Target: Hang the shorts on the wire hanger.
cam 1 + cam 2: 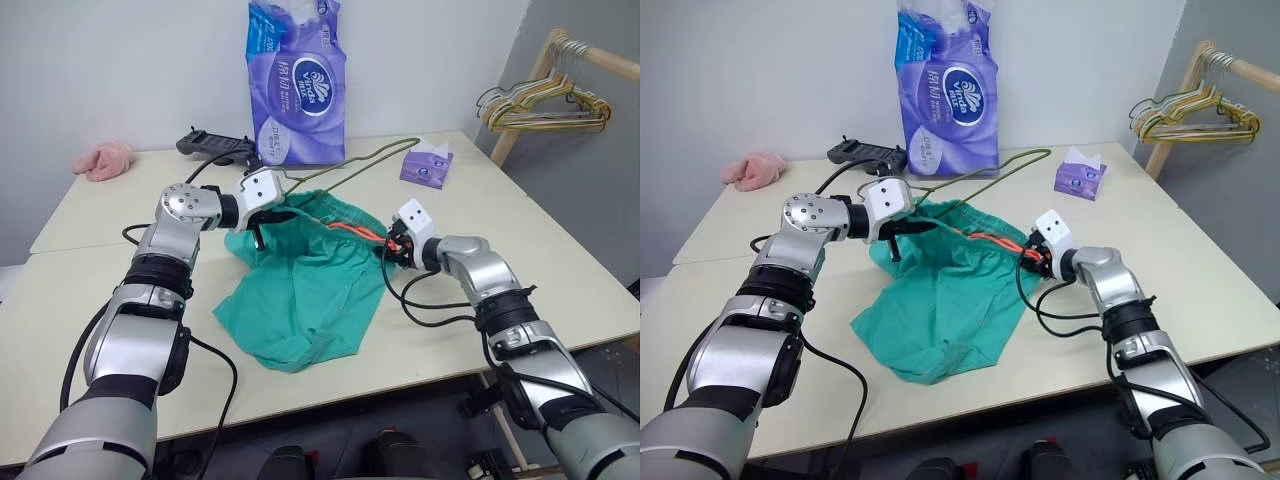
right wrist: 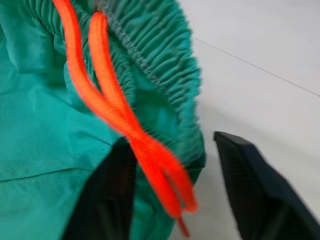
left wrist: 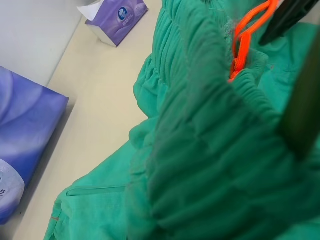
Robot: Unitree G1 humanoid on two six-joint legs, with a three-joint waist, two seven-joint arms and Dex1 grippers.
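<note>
The right gripper's [image 2: 175, 190] fingers [image 2: 255, 195] stand apart around the shorts' [image 1: 305, 290] waistband, with the orange drawstring [image 2: 115, 110] between them. The left gripper [image 1: 268, 222] pinches the waistband, its tips hidden in the cloth. The shorts lie on the table [image 1: 120, 290], covering part of the hanger [image 1: 370, 158].

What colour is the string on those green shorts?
Bright orange; the drawstring shows best in the right wrist view.
</note>
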